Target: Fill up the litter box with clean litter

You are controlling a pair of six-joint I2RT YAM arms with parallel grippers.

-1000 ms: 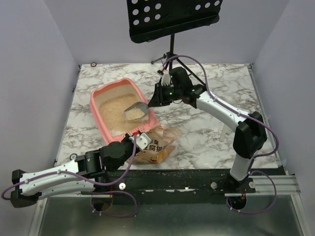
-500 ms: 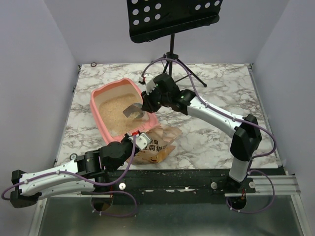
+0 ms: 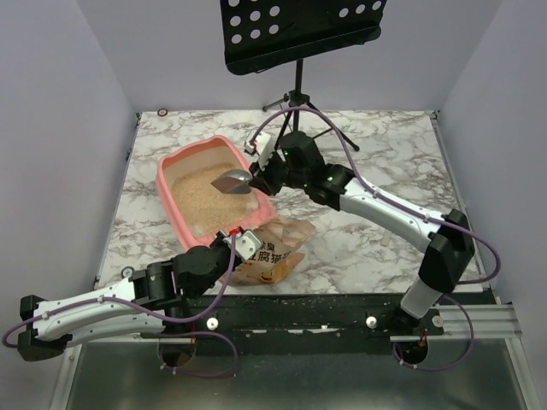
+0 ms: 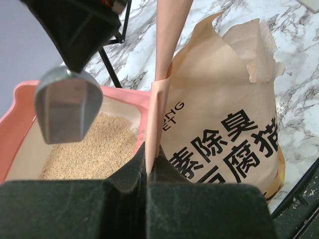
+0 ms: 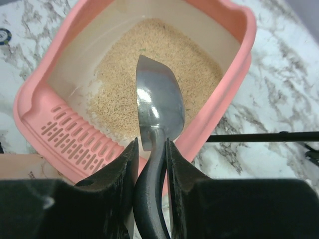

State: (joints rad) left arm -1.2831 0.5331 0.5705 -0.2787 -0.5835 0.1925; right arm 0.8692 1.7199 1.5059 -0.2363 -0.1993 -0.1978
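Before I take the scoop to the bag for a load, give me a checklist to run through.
1. Grip on scoop: ok; right gripper jaws shut on its handle.
2. Scoop over litter box: ok; its bowl hangs inside the rim, above the clean litter.
3. Scoop emptied: cannot tell; no view shows its hollow side clearly.
4. Grip on bag: ok; left gripper jaws pinch its top edge.
5. Bag mouth open: cannot tell; no view looks inside.
6. Fill level: not ok; bare floor shows beside the grate.
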